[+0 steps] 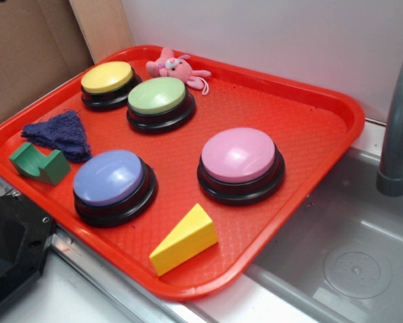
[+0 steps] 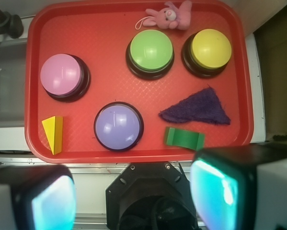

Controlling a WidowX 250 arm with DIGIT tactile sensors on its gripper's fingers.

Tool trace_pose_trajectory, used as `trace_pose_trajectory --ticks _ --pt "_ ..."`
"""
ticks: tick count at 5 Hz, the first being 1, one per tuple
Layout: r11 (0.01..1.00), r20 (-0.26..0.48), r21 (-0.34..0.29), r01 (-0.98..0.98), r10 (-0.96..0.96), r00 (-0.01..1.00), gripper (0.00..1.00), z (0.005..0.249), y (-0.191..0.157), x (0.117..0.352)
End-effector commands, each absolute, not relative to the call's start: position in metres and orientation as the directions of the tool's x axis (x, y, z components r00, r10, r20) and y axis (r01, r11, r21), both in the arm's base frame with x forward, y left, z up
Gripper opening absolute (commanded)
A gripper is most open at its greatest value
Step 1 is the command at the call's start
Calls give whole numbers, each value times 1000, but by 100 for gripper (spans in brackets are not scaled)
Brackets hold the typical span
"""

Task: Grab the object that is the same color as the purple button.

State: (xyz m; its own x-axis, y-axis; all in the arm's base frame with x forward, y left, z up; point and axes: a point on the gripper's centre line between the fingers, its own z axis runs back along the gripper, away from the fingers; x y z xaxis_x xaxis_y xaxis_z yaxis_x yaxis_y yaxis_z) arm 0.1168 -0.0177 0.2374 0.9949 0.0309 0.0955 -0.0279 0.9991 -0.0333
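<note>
Red tray (image 1: 322, 121) fills exterior view beside sink. Purple cloth (image 1: 58, 134) far left, above green block (image 1: 38, 163), near purple button (image 1: 114, 183).

Wrist view: cloth (image 2: 198, 109) right of centre, block (image 2: 184, 138) just below. My jaws spread wide, empty, along bottom edge. Risk: flat cloth slips, or fingers catch block.

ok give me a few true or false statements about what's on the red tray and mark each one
1. The purple cloth piece lies flat on the red tray. True.
2. The gripper holds the cloth. False: its fingers are wide apart over the tray's near edge, holding nothing.
3. The green notched block sits beside the cloth. True.
4. The yellow wedge rests on the purple button. False: it lies on the tray, apart from it.
5. The pink plush toy lies near the green button. True.
</note>
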Motion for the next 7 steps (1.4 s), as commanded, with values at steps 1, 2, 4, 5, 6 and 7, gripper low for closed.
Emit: trace_pose_trajectory --ticks 1,2,4,5,6,7 --pt "999 96 -33 -28 31 995 100 237 -18 117" --pt "982 70 -70 -175 180 981 100 225 -8 132" --pt "826 27 -163 -540 551 834 100 187 17 148" --pt "726 36 -149 -671 682 730 100 153 40 158" --pt "647 43 -134 -750 760 648 100 117 63 170" --pt "612 63 -105 -784 791 609 100 91 74 177"
